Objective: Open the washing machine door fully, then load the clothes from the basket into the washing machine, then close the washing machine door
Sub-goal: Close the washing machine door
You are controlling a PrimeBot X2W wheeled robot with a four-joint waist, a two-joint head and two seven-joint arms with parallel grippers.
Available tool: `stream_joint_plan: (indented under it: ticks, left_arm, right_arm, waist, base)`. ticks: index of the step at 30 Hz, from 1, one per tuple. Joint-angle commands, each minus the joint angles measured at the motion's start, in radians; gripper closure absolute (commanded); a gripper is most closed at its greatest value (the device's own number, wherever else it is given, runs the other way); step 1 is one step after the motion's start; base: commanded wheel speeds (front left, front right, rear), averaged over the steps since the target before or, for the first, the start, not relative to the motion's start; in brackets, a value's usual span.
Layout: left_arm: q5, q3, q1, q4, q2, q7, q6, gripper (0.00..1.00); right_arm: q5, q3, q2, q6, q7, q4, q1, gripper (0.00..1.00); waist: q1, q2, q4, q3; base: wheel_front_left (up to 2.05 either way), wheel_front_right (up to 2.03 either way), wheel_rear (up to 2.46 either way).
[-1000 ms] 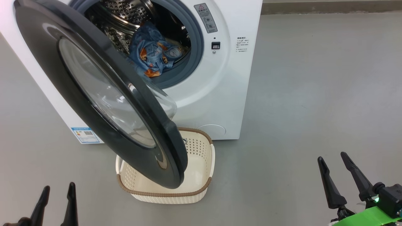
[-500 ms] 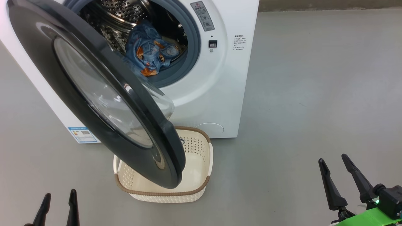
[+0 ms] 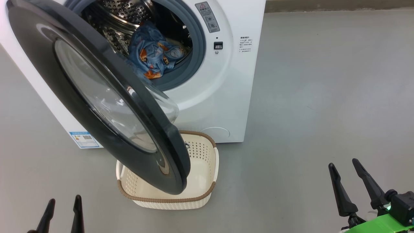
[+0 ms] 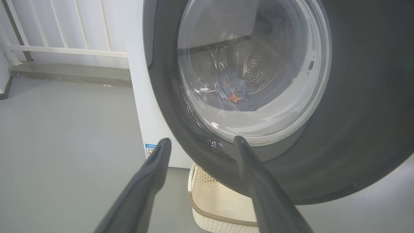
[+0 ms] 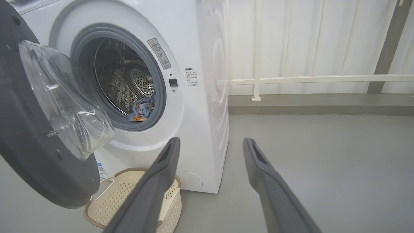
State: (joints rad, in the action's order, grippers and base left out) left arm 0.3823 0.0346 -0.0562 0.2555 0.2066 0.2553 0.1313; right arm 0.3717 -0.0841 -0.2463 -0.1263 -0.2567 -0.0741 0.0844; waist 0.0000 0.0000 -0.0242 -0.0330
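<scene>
Left gripper (image 3: pixel 64 199) and right gripper (image 3: pixel 343 162) both with fingers apart, gripping nothing. Washing machine door (image 3: pixel 38 64) half open above basket (image 3: pixel 168 200); clothes (image 3: pixel 152 55) inside washing machine (image 3: pixel 226 97).

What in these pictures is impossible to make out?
Head view: the door covers most of the basket floor.
Head view: the sticker print is too small to read.
Head view: the bottom edge cuts off the left pincer.
Left wrist view: clothes blur behind the door glass.

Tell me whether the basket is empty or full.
Empty where visible: the basket shows bare cream floor; the clothes lie in the drum; the door hides part.
</scene>
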Motion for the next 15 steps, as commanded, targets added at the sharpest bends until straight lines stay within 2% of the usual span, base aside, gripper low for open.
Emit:
stream_joint_plan:
  ticks: [1,15]
  left_arm:
    - [-0.009,0.032,0.025,-0.027,0.027,0.006,-0.001,0.00]
    - [-0.005,0.027,0.030,-0.035,0.030,0.006,-0.001,0.00]
  right_arm:
    - [0.005,-0.009,-0.014,-0.004,-0.005,0.022,-0.012,0.00]
    - [0.005,-0.006,-0.012,-0.004,-0.005,0.021,-0.013,0.00]
  waist:
    - [0.0000,0.0000,0.001,-0.001]
    - [0.0000,0.0000,0.000,0.000]
  base:
    - [0.00,0.00,0.00]
    - [0.00,0.00,0.00]
